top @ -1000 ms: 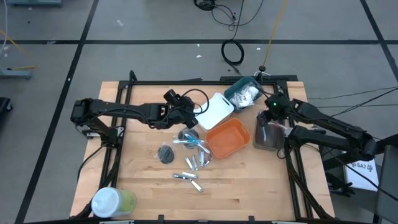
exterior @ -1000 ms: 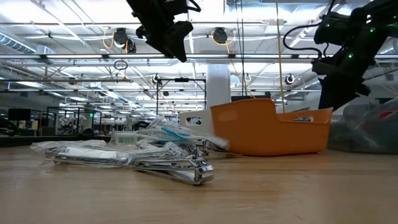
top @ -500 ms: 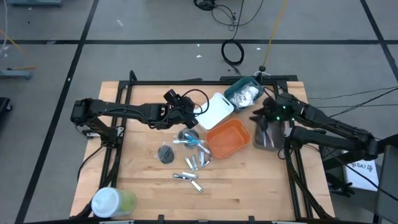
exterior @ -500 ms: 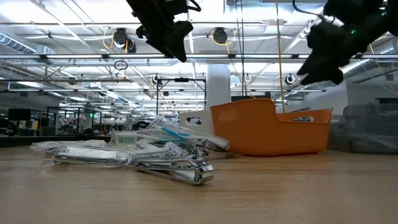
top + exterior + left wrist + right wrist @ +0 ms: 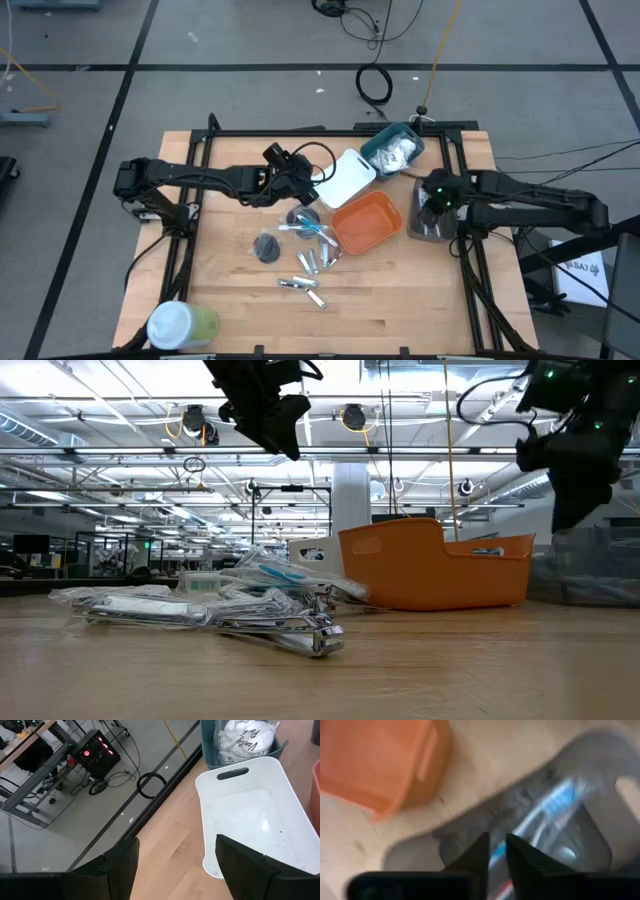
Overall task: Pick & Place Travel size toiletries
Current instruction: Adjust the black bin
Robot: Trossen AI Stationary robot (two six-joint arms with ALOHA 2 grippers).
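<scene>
The toiletries lie in a loose pile [image 5: 308,248] on the table: silver pieces [image 5: 290,632], clear-wrapped blue-white sticks [image 5: 305,228] and a dark grey disc [image 5: 267,246]. My left gripper [image 5: 177,865] hangs open above the pile's far side, next to the white bin [image 5: 250,815]. It holds nothing. My right gripper [image 5: 435,197] points down over the dark bin [image 5: 432,225], its fingers nearly together [image 5: 496,847] above a blue-white stick. More blue-white sticks lie inside that bin. My right gripper comes from above with its two fingers. A clear-wrapped blue-white stick lies past the fingertips, down in the dark bin. The wrist view is smeared, so whether the gripper has any part of the stick cannot be told.
The orange bin [image 5: 365,222] stands between the pile and the dark bin. The teal bin [image 5: 393,148] with white packets is at the far edge. A large white-and-green cylinder [image 5: 180,325] lies at the near left corner. Bare wood shows along the near edge.
My right gripper swung from the dark bin's far side toward the orange bin, tipping up. It then came back toward the near edge and now points down over the dark bin.
</scene>
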